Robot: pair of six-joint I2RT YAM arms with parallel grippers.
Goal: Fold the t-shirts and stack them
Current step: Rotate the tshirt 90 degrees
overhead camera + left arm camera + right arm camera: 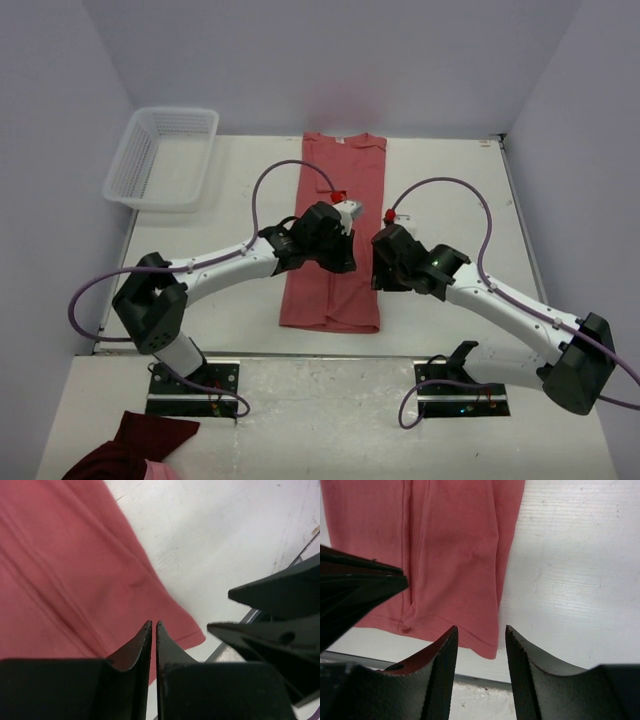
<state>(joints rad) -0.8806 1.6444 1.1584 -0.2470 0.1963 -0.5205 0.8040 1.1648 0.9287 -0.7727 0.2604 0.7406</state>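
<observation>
One salmon-red t-shirt lies flat as a long narrow strip down the middle of the table, neck end far, hem near. My left gripper hovers over its near half. Its jaws are parted by only a narrow slit, with nothing between them, and the t-shirt lies below. My right gripper hangs just off the strip's right edge. It is open and empty above the hem corner of the t-shirt. The two grippers sit close together.
A white mesh basket stands at the table's far left. A dark maroon cloth bundle lies on the near ledge by the left arm's base. The table's near edge runs just below the hem.
</observation>
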